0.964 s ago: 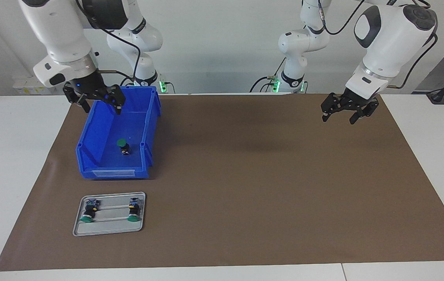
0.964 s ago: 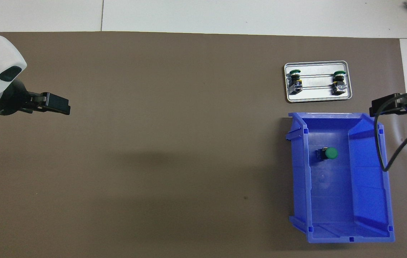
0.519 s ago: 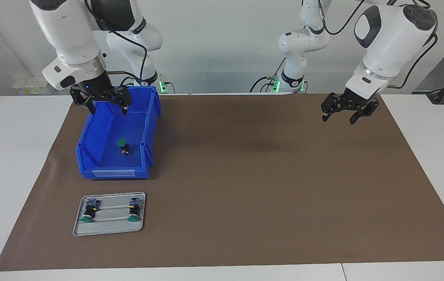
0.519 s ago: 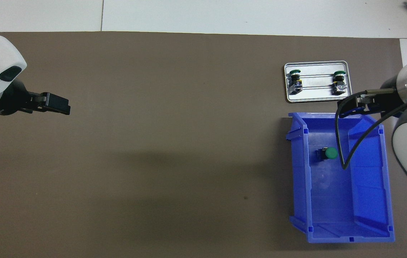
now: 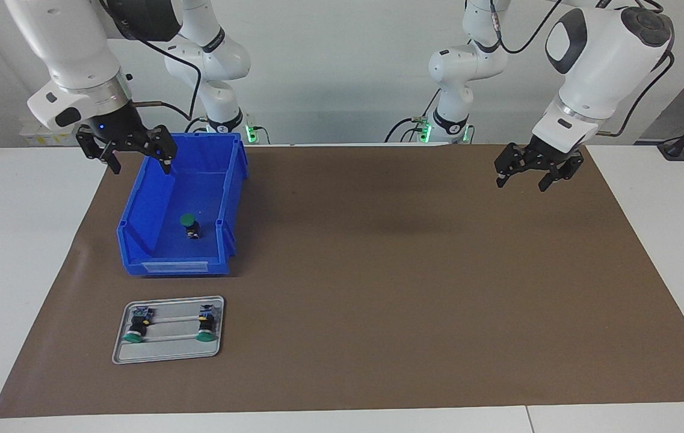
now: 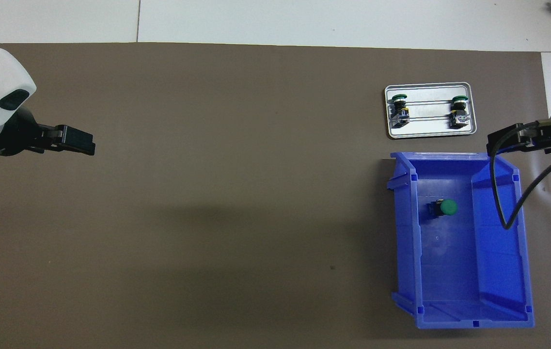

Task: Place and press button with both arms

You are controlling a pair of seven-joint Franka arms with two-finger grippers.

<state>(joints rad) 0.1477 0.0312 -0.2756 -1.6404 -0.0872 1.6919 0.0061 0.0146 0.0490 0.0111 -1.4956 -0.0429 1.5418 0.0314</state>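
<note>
Here, the button [image 5: 189,227] lies in the blue bin [image 5: 137,210].

You have a matt brown mat [image 5: 378,288] with a paper-like or felt-like look covering most of a smooth white table [image 5: 17,240]. The blue bin [image 5: 230,180] looks like moulded plastic with a slight sheen on its walls. The small tray [image 5: 167,355] reads as brushed, silvery metal, dull rather than mirror-bright. The button [image 5: 189,227] in the bin has a green cap that looks like smooth plastic, on a black body. Your arms' shells [image 5: 594,60] are glossy white plastic, with a silver metal ring at each wrist. The left gripper [image 5: 534,171] and right gripper [image 5: 128,150] are matt black.
</note>
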